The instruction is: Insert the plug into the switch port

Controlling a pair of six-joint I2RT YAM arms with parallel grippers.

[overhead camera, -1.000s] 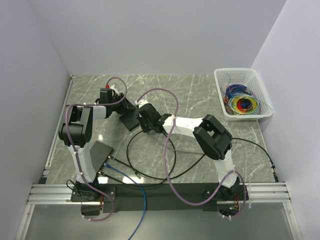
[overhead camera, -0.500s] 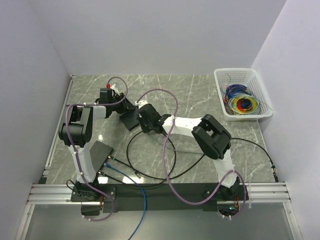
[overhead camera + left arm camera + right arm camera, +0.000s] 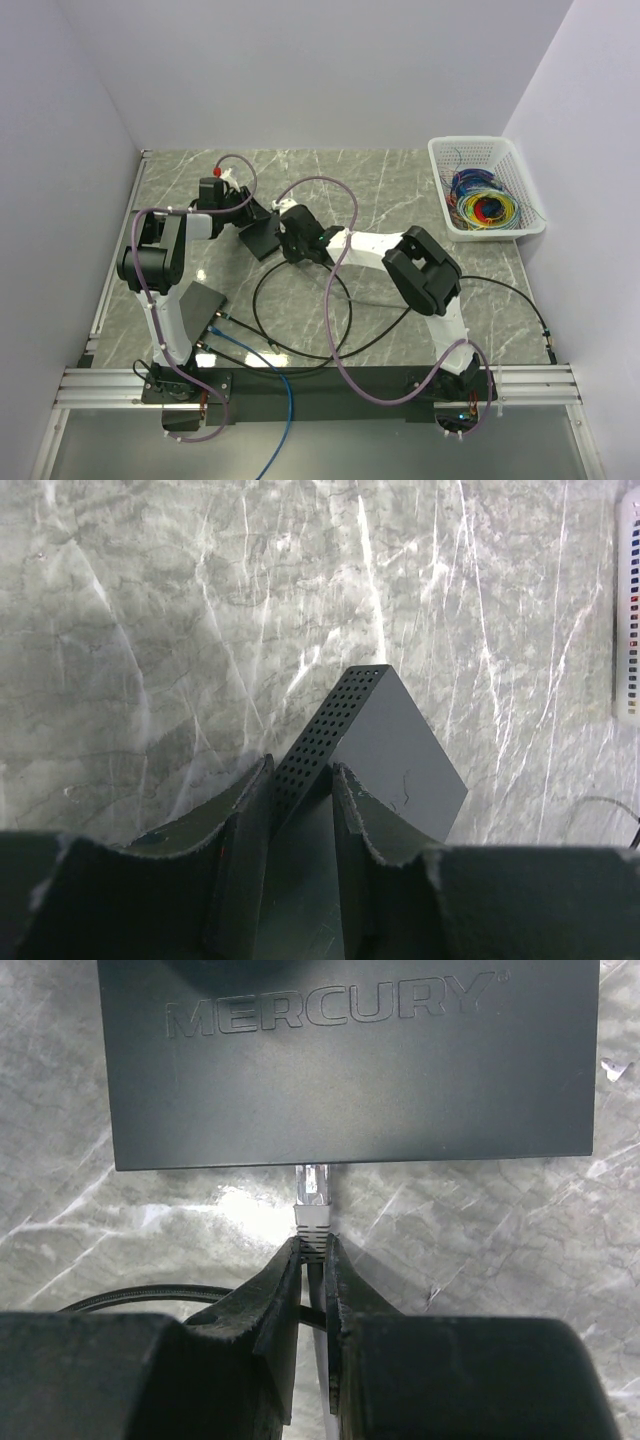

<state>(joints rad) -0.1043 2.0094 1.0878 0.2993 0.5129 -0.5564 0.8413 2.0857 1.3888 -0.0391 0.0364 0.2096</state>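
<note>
**Plug at the port mouth, not yet home**

Nearest to me, my right gripper [image 3: 313, 1247] is clenched on the grey back end of the plug [image 3: 313, 1188], with the cable [image 3: 130, 1298] trailing off to the right across the table [image 3: 480, 1220]. The clear tip of the plug points straight ahead and meets the near edge of the switch [image 3: 350, 1080]. The port itself is hidden under that edge, so I cannot tell how far the tip has gone in. Most of the clear body is exposed, so I judge it is at the mouth and not seated.

Beyond that, my left gripper [image 3: 300, 780] grasps the switch by its perforated side, one finger on each face. The switch is tilted up on edge rather than lying flat.

Far off to the right, a basket [image 3: 445, 160] of coloured wires sits well apart and plays no part here.

The step in hand is the insertion itself. The next move calls for a straight push along the plug's own axis, with the tip lined up with the port. My left side must brace the switch so it does not slide away. The risk is a skewed plug catching on the port's rim.
</note>
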